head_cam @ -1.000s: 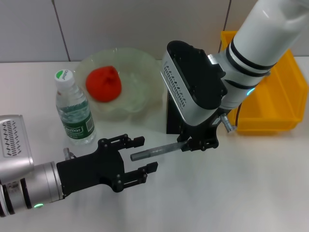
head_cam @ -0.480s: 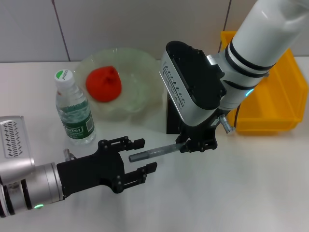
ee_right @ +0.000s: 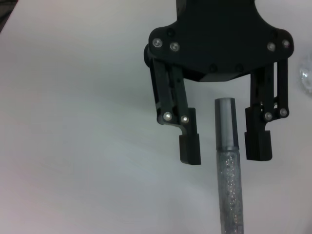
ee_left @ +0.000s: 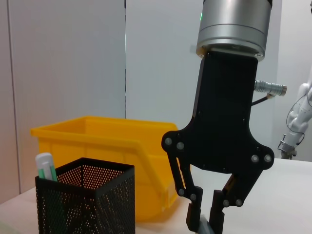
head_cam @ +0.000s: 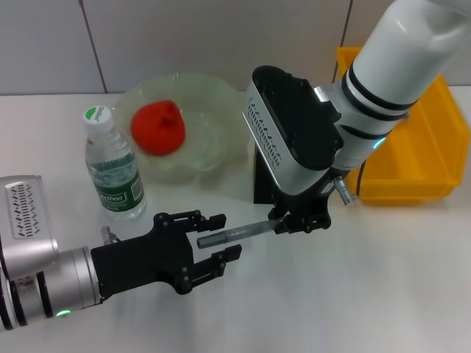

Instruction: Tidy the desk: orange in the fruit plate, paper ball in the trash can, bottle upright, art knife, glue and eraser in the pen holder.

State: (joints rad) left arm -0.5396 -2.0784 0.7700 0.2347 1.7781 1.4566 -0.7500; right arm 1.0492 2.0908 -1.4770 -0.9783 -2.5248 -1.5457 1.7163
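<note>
My right gripper point(head_cam: 296, 220) is shut on a grey pen-shaped stick point(head_cam: 234, 234) with a clear glittery body, held level just above the table. It also shows in the right wrist view point(ee_right: 228, 185). My left gripper point(head_cam: 225, 237) is open, and the stick's capped end lies between its fingers without touching them point(ee_right: 189, 148). The left wrist view shows the right gripper point(ee_left: 205, 223). The bottle point(head_cam: 112, 166) stands upright. The orange point(head_cam: 158, 126) lies in the fruit plate point(head_cam: 221, 110). The black mesh pen holder point(ee_left: 85, 204) holds a white-green item point(ee_left: 45, 165).
A yellow bin point(head_cam: 419, 158) stands at the back right, behind the right arm, and shows in the left wrist view point(ee_left: 112, 146). The pen holder is mostly hidden behind the right wrist in the head view point(head_cam: 261, 180). A grey wall backs the table.
My left gripper has crept a little forward, so the stick's end sits deeper between its open fingers. The right gripper and stick have shifted only slightly left.
</note>
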